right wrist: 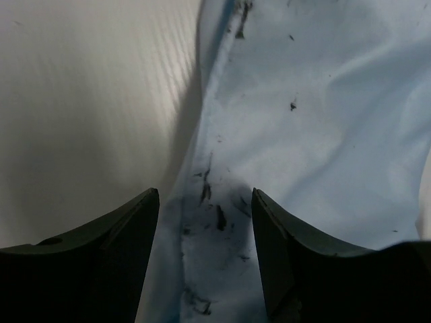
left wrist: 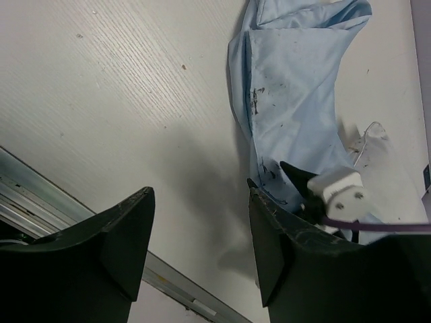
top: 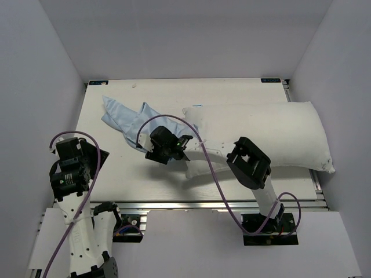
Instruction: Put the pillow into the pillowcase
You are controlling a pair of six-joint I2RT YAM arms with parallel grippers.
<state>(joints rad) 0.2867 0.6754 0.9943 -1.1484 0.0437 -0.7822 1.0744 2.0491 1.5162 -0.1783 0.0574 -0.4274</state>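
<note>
The pillow (top: 261, 136) is wholly outside the pillowcase (top: 124, 119), so by my reading nothing of the real work is done yet. The case's mouth has yet to be found and opened, and the pillow slid in.

The right gripper (right wrist: 205, 202) has its jaws spread wide and grasps nothing. The crumpled blue cloth lies between them and runs on ahead of them, with bare table (top: 127, 174) off to their left. The pillow's near end sits just to their right, touching or overlapping the case; I cannot tell which.

The left gripper (left wrist: 199, 202) is likewise released and empty. Only table lies between its jaws, and the case is ahead and to their right.

Dark smudges mark the cloth, but they are not writing. Small blue tags at the table's far corners are too small to read.
</note>
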